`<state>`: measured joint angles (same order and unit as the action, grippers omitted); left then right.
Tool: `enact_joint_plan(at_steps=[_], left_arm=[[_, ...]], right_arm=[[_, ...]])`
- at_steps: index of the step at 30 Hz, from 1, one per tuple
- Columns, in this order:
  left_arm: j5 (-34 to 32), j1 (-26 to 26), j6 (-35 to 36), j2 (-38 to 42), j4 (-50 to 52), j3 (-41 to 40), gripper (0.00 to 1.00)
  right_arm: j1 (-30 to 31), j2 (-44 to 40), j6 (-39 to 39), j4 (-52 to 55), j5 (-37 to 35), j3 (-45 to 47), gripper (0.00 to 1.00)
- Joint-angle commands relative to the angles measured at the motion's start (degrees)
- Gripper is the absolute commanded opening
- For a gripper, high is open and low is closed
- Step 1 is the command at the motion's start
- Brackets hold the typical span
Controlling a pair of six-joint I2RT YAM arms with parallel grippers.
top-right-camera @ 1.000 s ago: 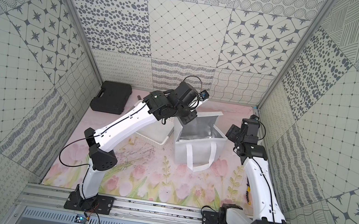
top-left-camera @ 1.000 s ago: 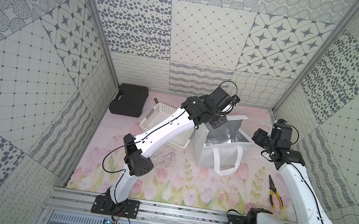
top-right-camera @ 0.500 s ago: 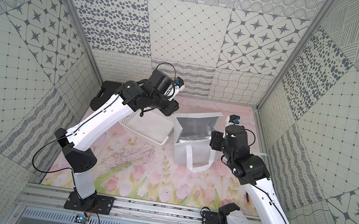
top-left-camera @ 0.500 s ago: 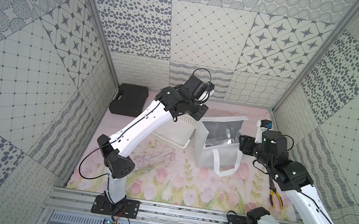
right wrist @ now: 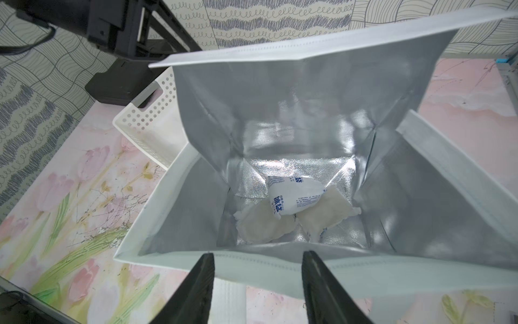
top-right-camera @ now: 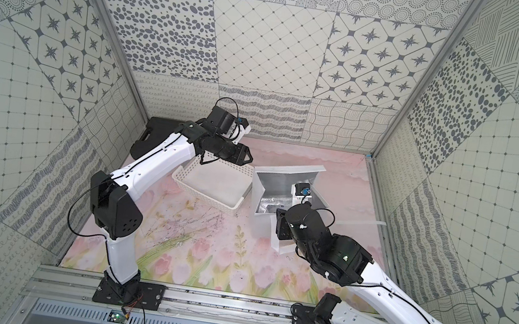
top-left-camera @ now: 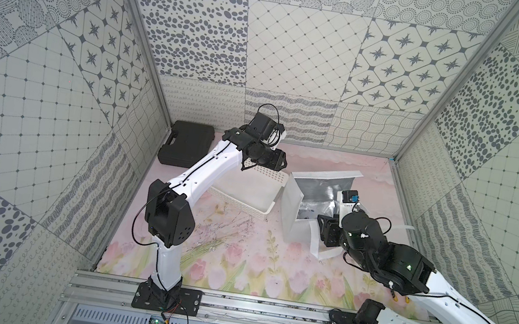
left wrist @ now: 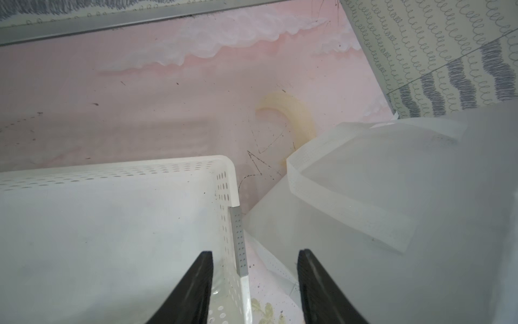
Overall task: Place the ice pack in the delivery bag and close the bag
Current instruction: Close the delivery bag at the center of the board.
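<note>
The delivery bag (right wrist: 196,283) stands open, white outside with silver foil inside, right of the table's middle in both top views (top-left-camera: 296,189) (top-right-camera: 260,184). On its foil floor lies an ice pack (right wrist: 294,196) with blue print, resting on two other whitish pouches (right wrist: 263,224). My right gripper (right wrist: 258,254) hangs open and empty over the bag's near rim, in front of the bag (top-left-camera: 326,230). My left gripper (left wrist: 255,254) is open and empty above the basket's corner closest to the bag (top-left-camera: 280,164).
A white perforated basket (top-left-camera: 247,189) (left wrist: 112,224) sits just left of the bag, almost touching it. A black case (top-left-camera: 187,143) lies at the back left by the wall. One bag strap (top-left-camera: 315,244) hangs down the front, another (left wrist: 350,207) trails out on the side away from the basket.
My left arm has pulled back from over the bag to above the basket, its jaws wider apart. My right arm swung from the bag's right side round to its front and rose.
</note>
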<state>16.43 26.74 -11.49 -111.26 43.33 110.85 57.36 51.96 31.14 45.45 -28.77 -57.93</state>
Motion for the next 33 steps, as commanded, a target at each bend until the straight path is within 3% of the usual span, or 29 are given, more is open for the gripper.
enact_joint_plan(at_steps=[1, 13, 21, 27, 33], left_arm=[[12.7, -0.5, -4.1, -3.9, -9.4, 0.1, 0.53], [16.6, -0.4, -5.2, -4.6, -12.3, -3.5, 0.51], [18.2, -0.5, -5.6, -4.3, -12.3, -4.2, 0.49], [22.9, -0.5, -5.9, -2.7, -15.0, -7.6, 0.47], [27.0, -0.5, -6.9, -0.9, -17.3, -13.0, 0.44]], right_arm=[[3.7, 1.4, 0.6, -2.6, -4.7, -0.1, 0.59], [7.1, -2.7, -0.4, 3.9, -4.7, -3.4, 0.63], [7.1, -2.9, -2.1, 4.0, 1.5, -1.7, 0.61], [5.6, 1.5, -4.5, -5.9, 0.5, 3.0, 0.53], [-4.9, 5.2, -6.5, -19.7, 9.9, 7.8, 0.47]])
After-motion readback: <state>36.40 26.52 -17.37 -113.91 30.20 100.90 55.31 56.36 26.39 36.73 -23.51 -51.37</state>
